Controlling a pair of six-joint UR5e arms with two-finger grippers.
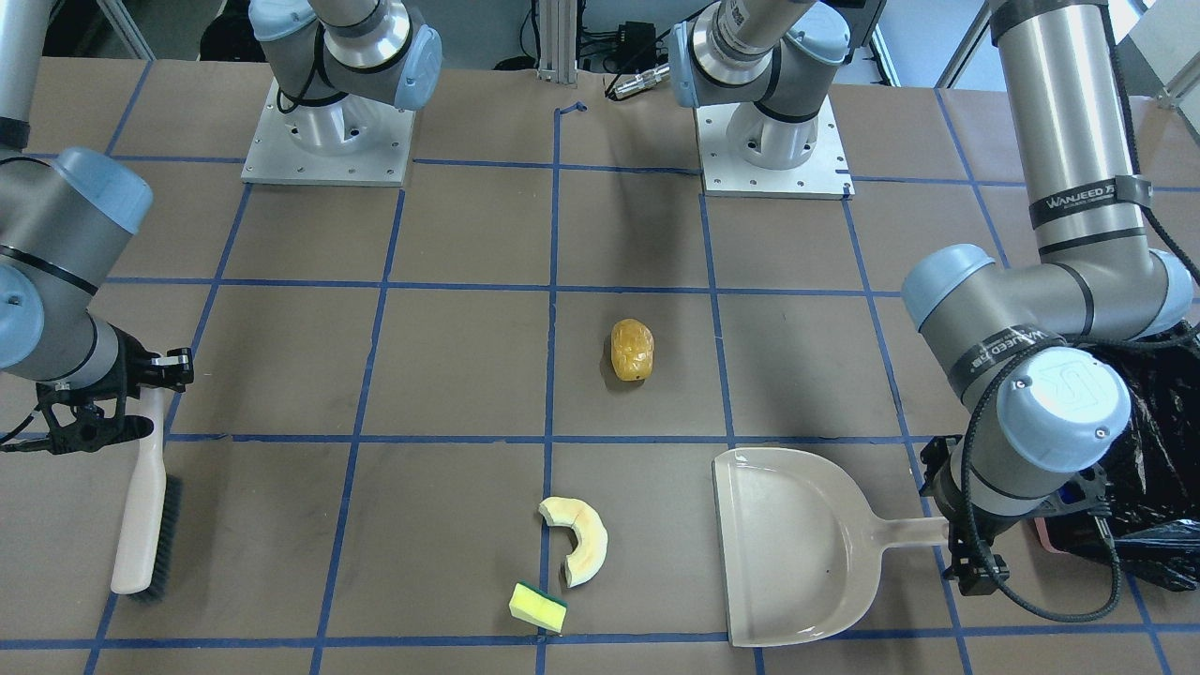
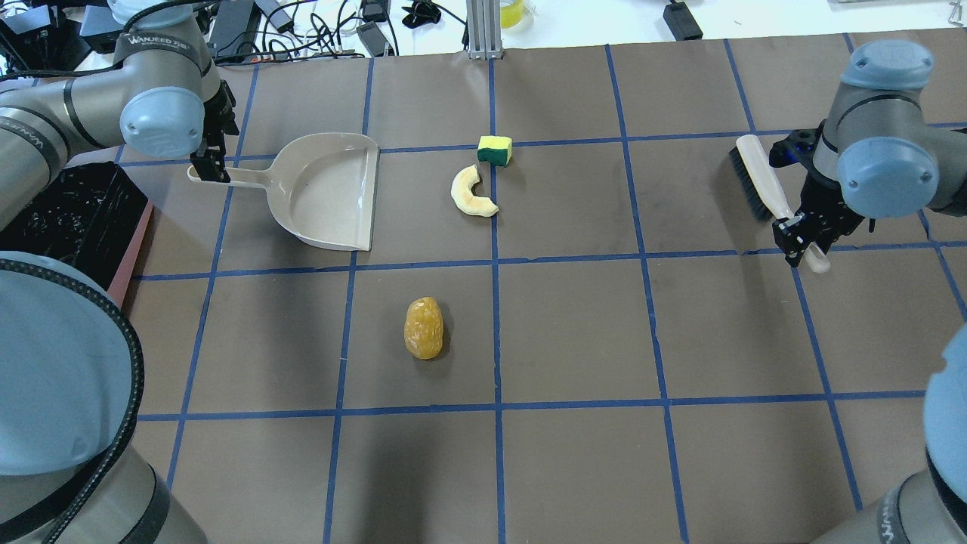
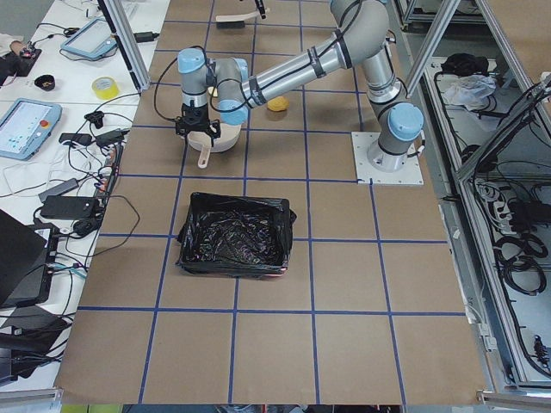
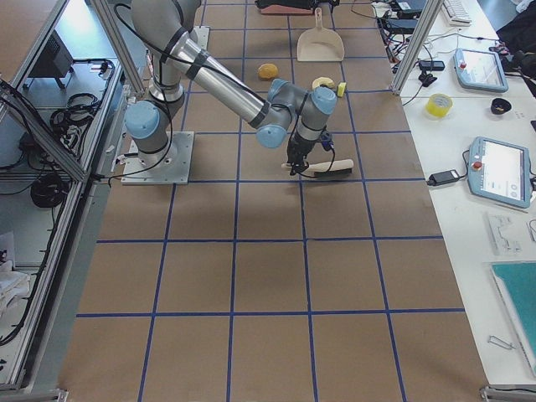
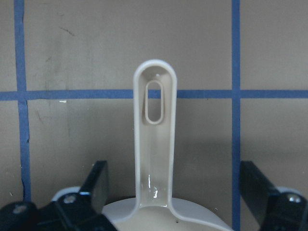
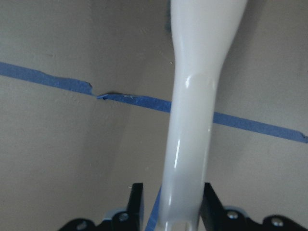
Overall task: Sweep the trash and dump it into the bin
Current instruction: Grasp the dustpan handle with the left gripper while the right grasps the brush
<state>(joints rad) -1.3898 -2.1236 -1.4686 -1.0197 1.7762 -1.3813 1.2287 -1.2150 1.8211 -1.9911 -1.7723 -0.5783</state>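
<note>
The trash lies on the table: a golden-brown potato-like lump point(image 2: 424, 327) near the middle, and a pale crescent slice point(image 2: 470, 193) with a yellow-and-green sponge block point(image 2: 495, 149) just beyond it. The beige dustpan point(image 2: 325, 189) lies left of the slice, mouth toward it. My left gripper point(image 2: 208, 168) is open, its jaws well apart on either side of the dustpan handle point(image 5: 154, 144) without touching it. My right gripper point(image 2: 801, 245) is closing on the handle point(image 6: 192, 120) of the beige brush point(image 2: 755, 177) at the far right. The pink bin with a black bag point(image 2: 75, 211) stands at the left edge.
The table is brown with a grid of blue tape lines point(image 2: 495, 261). The two arm bases point(image 1: 328, 131) stand at the robot's side. Cables and devices point(image 2: 302, 30) lie beyond the table's far edge.
</note>
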